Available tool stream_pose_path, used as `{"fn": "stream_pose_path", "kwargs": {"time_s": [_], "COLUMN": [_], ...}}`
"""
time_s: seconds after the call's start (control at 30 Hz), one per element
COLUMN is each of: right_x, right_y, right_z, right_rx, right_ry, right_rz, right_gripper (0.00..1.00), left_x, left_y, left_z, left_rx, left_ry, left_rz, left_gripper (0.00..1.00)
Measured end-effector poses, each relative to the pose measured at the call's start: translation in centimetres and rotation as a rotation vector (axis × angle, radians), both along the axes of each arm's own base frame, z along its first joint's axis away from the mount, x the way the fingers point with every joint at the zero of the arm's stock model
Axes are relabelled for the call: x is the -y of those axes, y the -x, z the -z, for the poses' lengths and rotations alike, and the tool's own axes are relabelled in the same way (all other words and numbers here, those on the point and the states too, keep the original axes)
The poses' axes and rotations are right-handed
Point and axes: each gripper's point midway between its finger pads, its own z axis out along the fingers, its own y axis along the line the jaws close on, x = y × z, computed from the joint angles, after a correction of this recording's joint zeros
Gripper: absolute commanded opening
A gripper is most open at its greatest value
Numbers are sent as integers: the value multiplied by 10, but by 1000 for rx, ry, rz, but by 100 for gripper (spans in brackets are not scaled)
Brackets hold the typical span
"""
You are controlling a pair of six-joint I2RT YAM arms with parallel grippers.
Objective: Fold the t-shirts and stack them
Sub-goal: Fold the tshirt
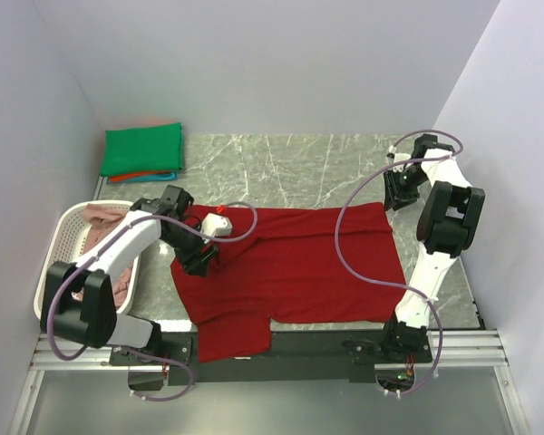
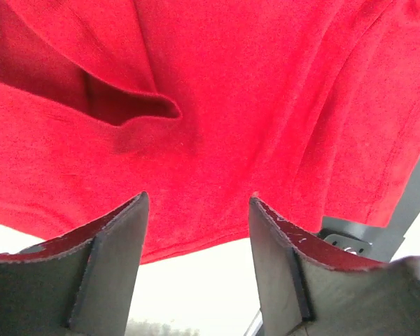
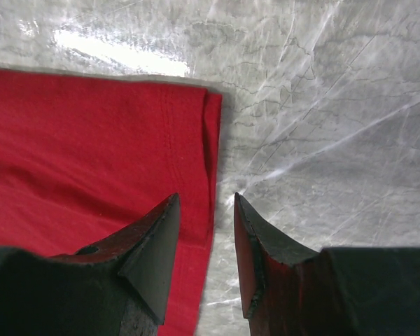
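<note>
Folding seems at its start: the dark red t-shirt (image 1: 299,263) lies spread on the desk (image 1: 281,163), the left gripper (image 2: 199,198) at its left edge and the right gripper (image 3: 206,196) above its far right corner, both jaws open and empty, so next each likely must pinch cloth.

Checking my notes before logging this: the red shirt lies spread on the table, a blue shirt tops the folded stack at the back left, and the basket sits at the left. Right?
One slip: a green shirt, not a blue one, tops the folded stack, as the top view shows. The rest holds: the red shirt lies spread on the table and the basket sits at the left.
</note>
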Motion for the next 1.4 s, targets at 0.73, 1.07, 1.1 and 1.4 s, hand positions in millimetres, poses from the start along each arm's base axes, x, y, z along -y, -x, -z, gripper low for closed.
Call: {"fn": "stream_pose_path", "kwargs": {"time_s": [0.73,1.07,1.1,1.4], "right_x": [-1,1,1,4], "right_y": [20,20,20,11], "right_z": [7,1,1,-11], "right_rx": [-31,-16,-17,12], "right_ry": [11,28,28,37], "right_rz": [-18,-17,-17,-16], "right_gripper": [43,43,43,43], "left_x": [83,109,113,151], "left_y": [-133,-97,-87,20], "left_z": [24,14,8,-23], "left_rx": [-71,-75,-72,-77], "left_ry": [84,105,112,121], "left_rz": [-389,-275,-247,145], "left_gripper": [44,4,12,46]}}
